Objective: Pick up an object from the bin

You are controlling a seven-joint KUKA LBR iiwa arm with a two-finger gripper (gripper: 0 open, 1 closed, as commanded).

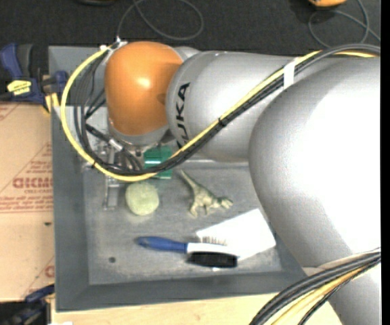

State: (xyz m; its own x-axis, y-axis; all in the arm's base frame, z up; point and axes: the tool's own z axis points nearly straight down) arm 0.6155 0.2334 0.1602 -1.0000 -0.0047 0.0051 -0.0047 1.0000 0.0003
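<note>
Well, my gripper [112, 189] hangs at the left side of the grey metal bin [70, 249], under its glossy orange cover [137, 87]. I cannot tell whether it is spread or pressed together. Just to its right lies a pale green, dull-surfaced ball [142, 200], round, with no long axis. Near it is a tan dinosaur [205, 199]. Below lies a brush [181, 248], crosswise, its blue handle pointing left, beside a white card [246, 232].

I see the ball [142, 200] left of the dinosaur figure [205, 198] in the bin [100, 249]. The brush [188, 249] lies in front of both, its head against the sheet [246, 234] to its right. A block [158, 158] sits behind them.
</note>
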